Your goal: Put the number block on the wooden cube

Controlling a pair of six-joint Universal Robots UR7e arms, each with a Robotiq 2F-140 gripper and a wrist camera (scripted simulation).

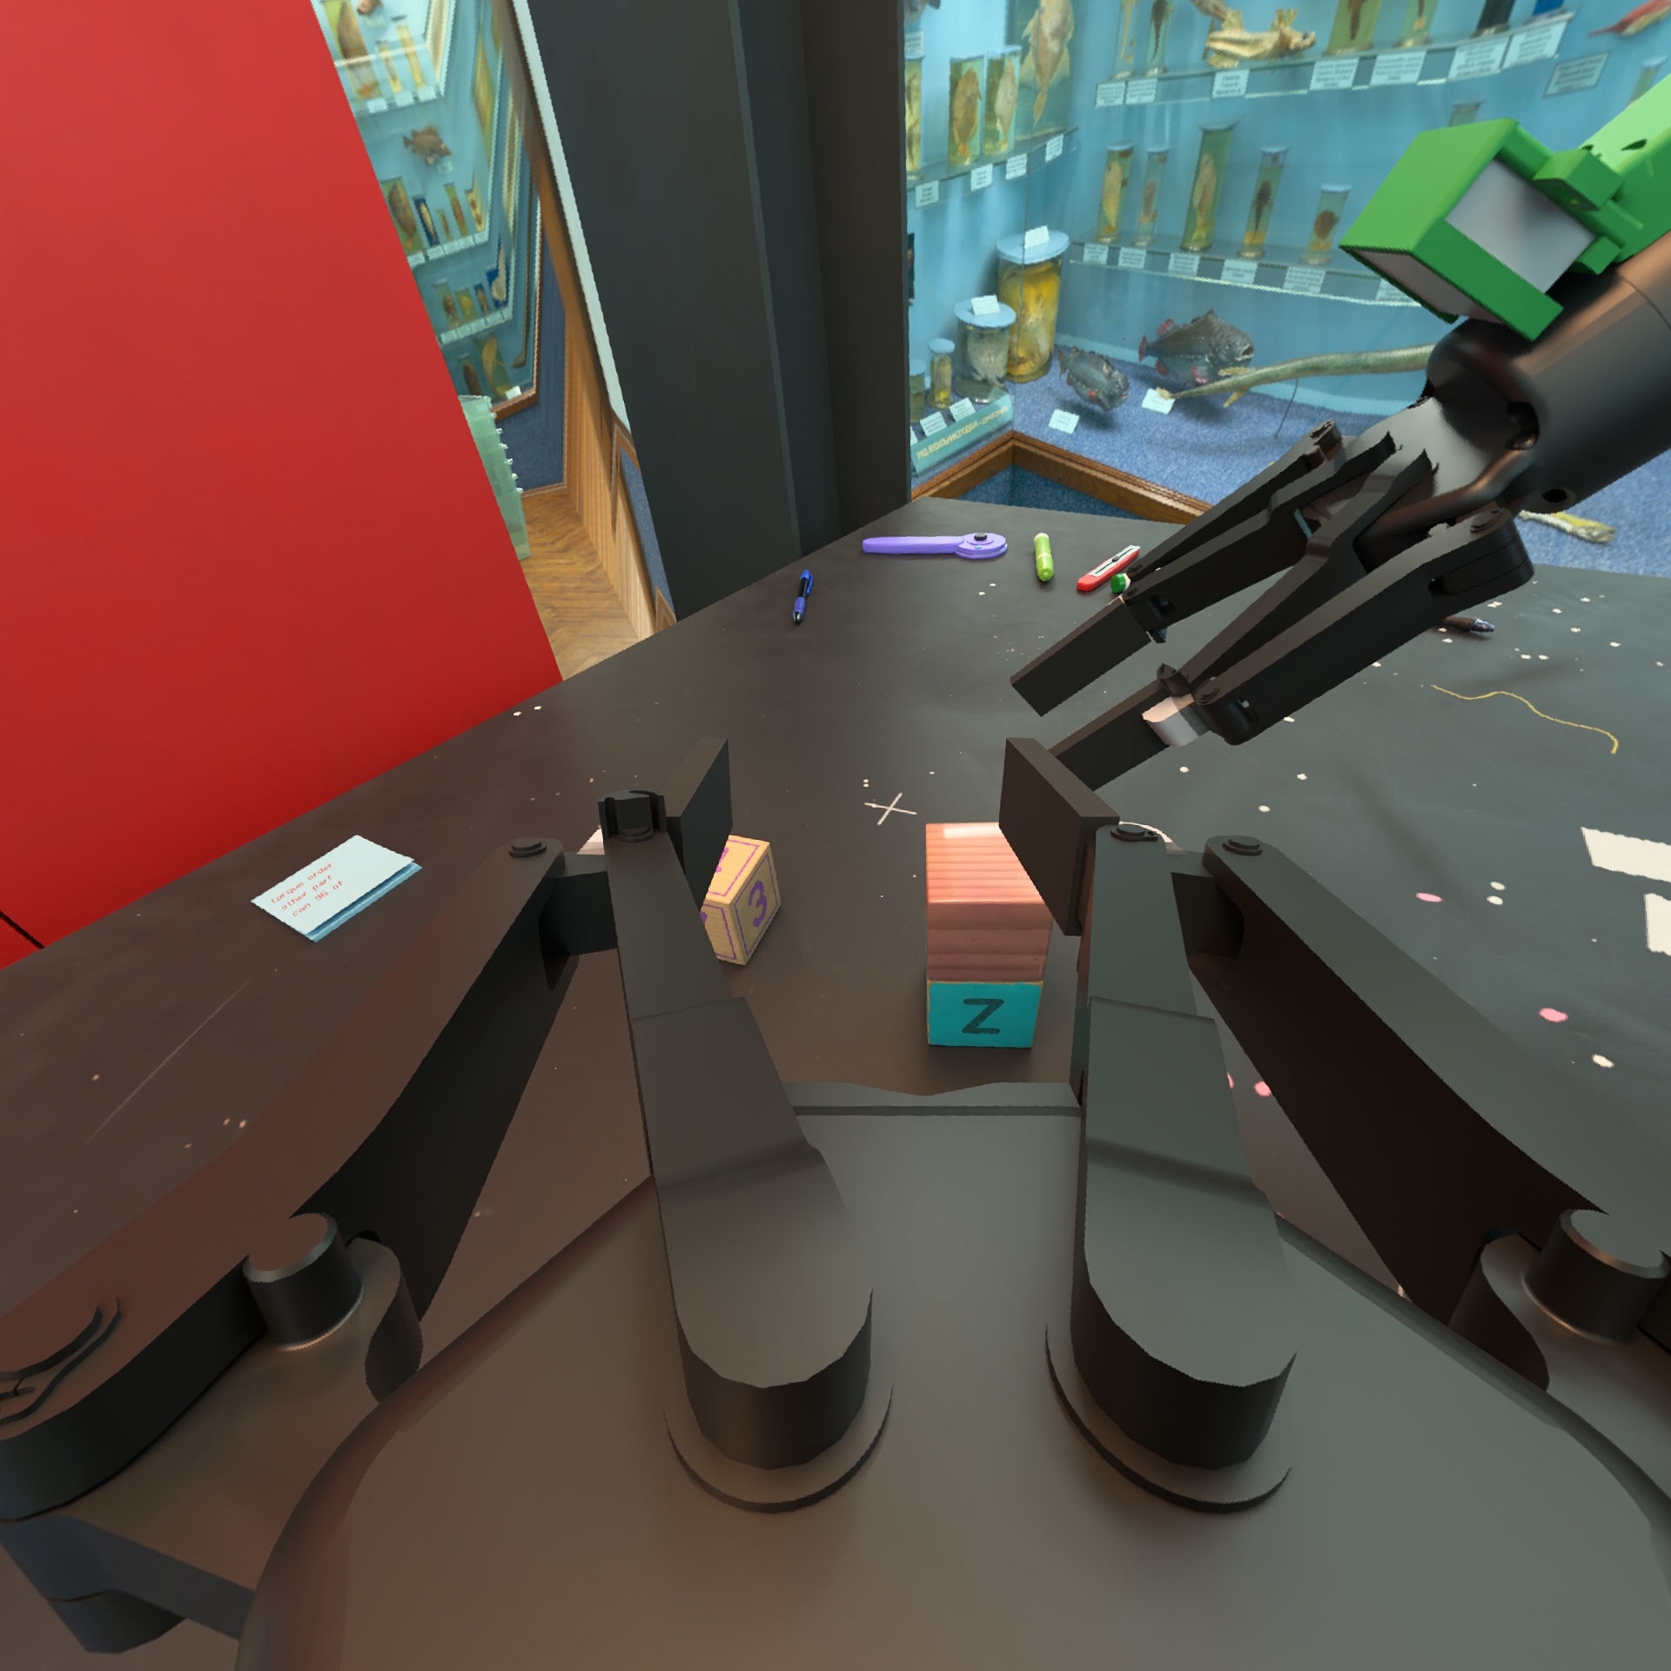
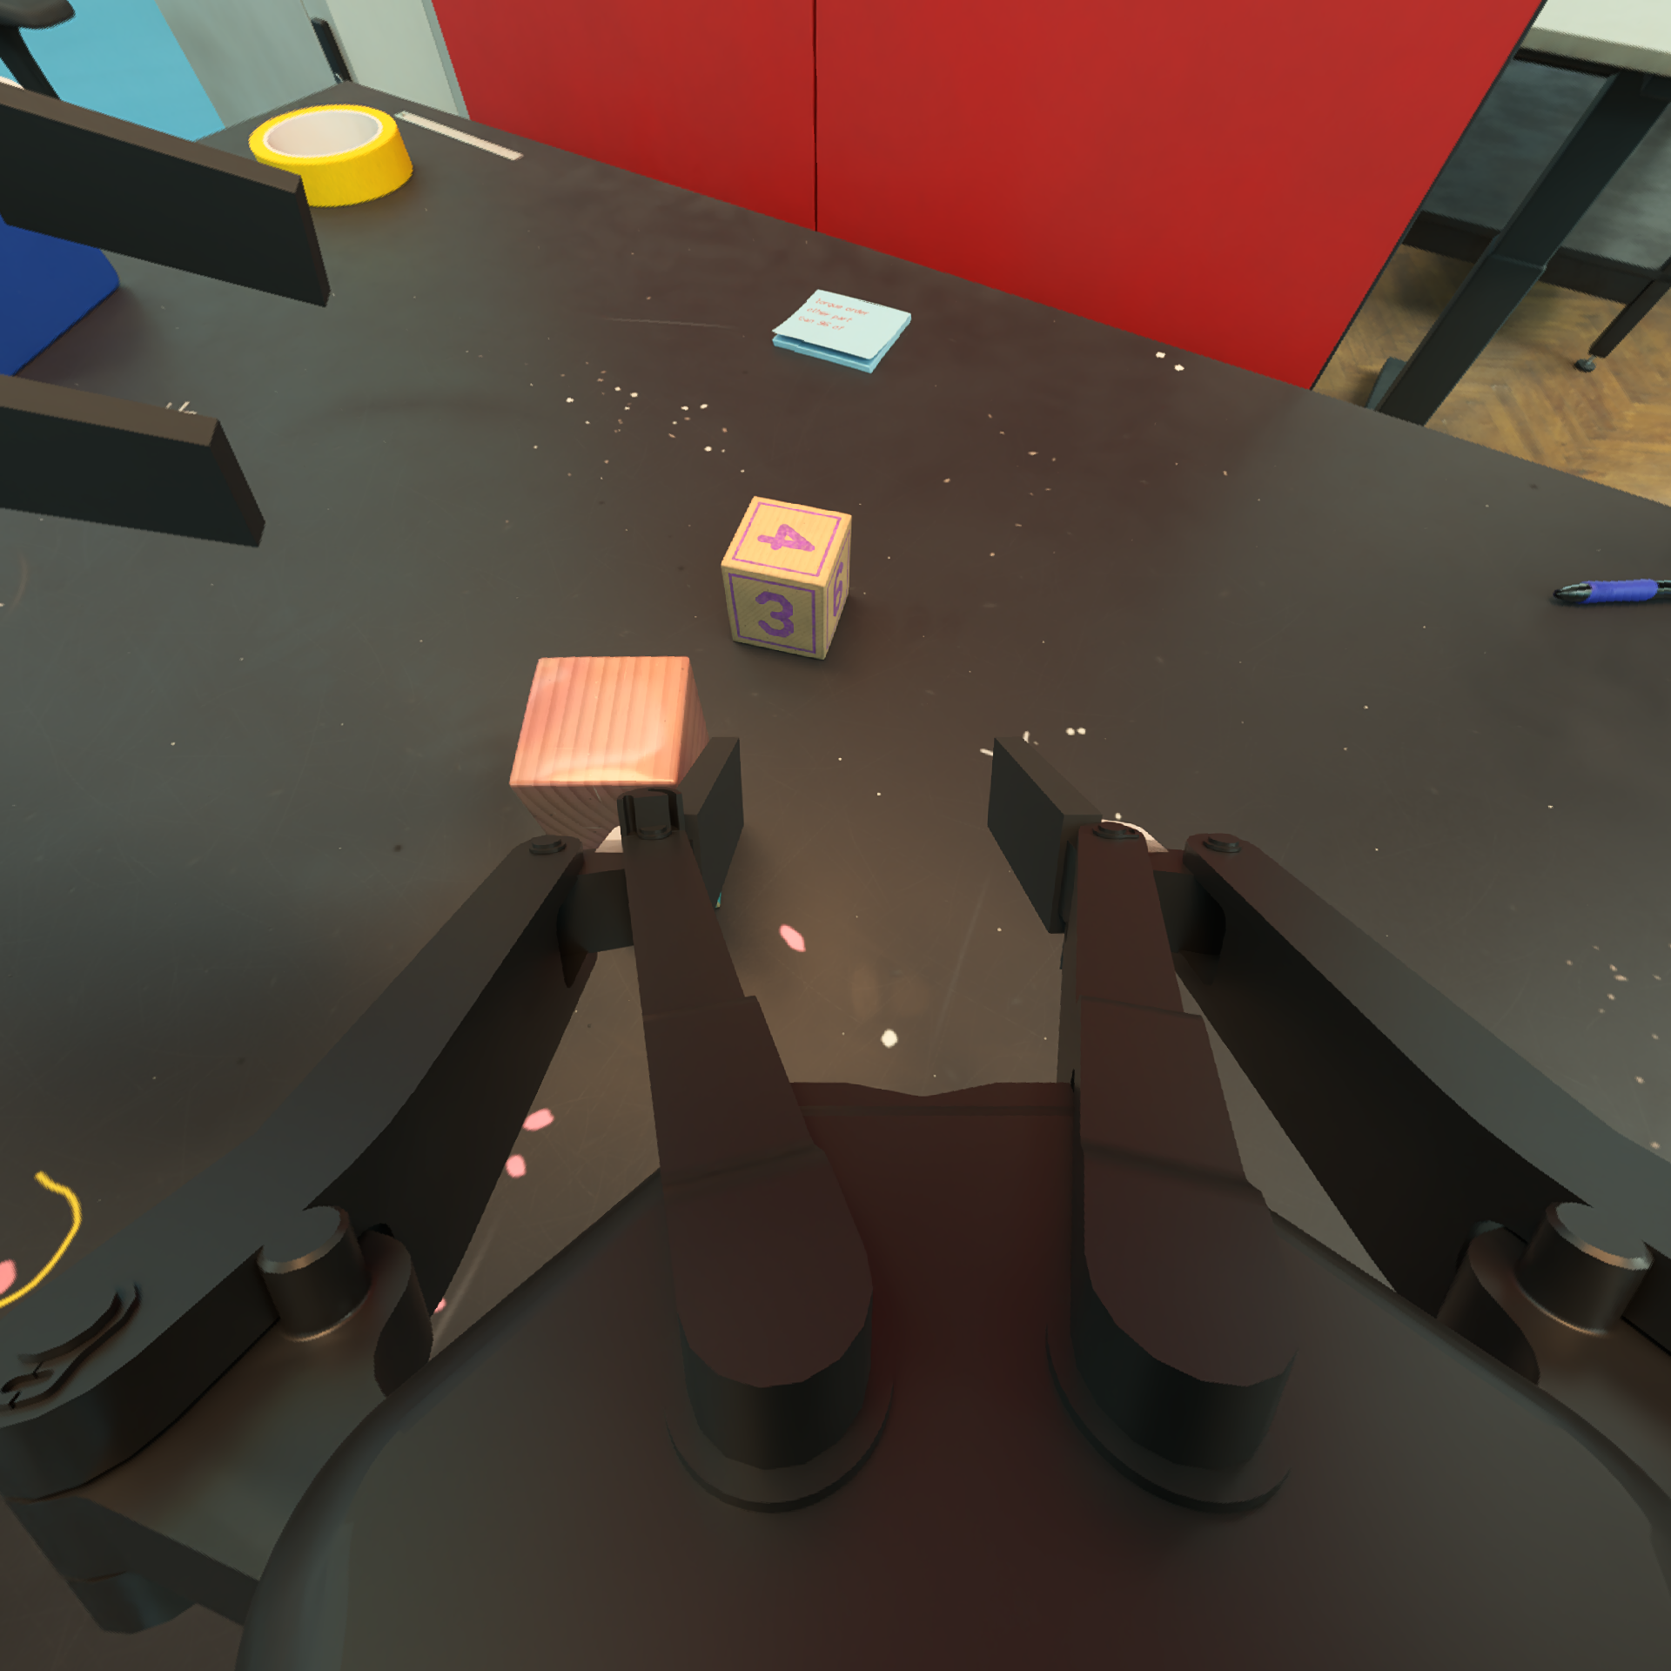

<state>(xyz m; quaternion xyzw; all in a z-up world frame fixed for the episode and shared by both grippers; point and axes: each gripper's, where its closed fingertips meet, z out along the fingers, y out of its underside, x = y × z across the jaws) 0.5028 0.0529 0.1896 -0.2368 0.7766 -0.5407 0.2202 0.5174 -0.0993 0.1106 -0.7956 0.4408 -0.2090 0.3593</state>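
Note:
The number block [image 1: 750, 900], tan with purple digits, stands on the dark table [image 1: 452, 1040], partly hidden behind my left gripper's left finger. The wooden cube [image 1: 981, 891] sits on top of a teal letter block [image 1: 981, 1013], just inside that gripper's right finger. My left gripper [image 1: 873, 836] is open and empty, with both blocks beyond its tips. In the right wrist view the number block [image 2: 785, 579] stands ahead of my open, empty right gripper [image 2: 868, 827], and the wooden cube [image 2: 606, 723] is by its left fingertip. The two blocks stand apart.
The right gripper [image 1: 1058, 723] reaches in from the upper right above the stack. A pale blue note pad [image 2: 841, 327], a yellow tape roll [image 2: 330, 149], a blue pen [image 1: 802, 595], a purple tool [image 1: 936, 545] and a green marker [image 1: 1043, 556] lie farther off. A red panel [image 2: 995, 136] borders the table.

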